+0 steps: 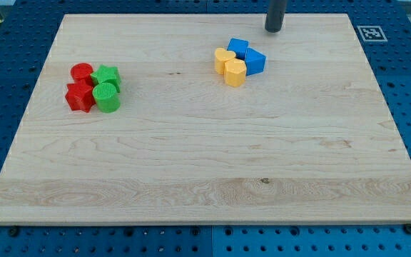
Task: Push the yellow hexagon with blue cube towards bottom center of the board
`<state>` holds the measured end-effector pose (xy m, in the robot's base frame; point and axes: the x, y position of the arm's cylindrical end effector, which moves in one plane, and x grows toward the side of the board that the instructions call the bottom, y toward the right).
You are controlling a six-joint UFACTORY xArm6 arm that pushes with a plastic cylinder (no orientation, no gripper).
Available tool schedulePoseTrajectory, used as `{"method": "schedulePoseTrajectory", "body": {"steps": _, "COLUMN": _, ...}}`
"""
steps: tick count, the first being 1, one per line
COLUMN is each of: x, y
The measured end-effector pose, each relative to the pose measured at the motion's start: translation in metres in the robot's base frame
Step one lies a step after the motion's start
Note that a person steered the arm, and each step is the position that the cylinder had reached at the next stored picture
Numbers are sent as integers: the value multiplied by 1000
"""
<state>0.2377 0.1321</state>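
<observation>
The yellow hexagon (235, 72) lies in the upper middle of the wooden board (205, 164), touching a yellow heart-like block (224, 59) on its left. A blue triangular block (255, 62) touches the hexagon's right side. A second blue block (238, 48) sits just behind them. My tip (274, 29) is a dark rod end near the view's top edge, up and to the right of this cluster, apart from the blue blocks.
At the view's left is a second cluster: a red cylinder (82, 72), a red star-like block (80, 96), a green star (106, 76) and a green cylinder (107, 96). A marker tag (369, 33) sits at the board's top right corner.
</observation>
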Motion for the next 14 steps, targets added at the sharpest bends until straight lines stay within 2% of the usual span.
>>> {"method": "schedulePoseTrajectory", "body": {"steps": 1, "x": 21, "y": 0}}
{"method": "schedulePoseTrajectory", "body": {"steps": 6, "x": 39, "y": -6}}
{"method": "schedulePoseTrajectory", "body": {"steps": 11, "x": 49, "y": -108}}
{"method": "schedulePoseTrajectory", "body": {"steps": 12, "x": 54, "y": -98}}
{"method": "schedulePoseTrajectory", "body": {"steps": 14, "x": 111, "y": -83}}
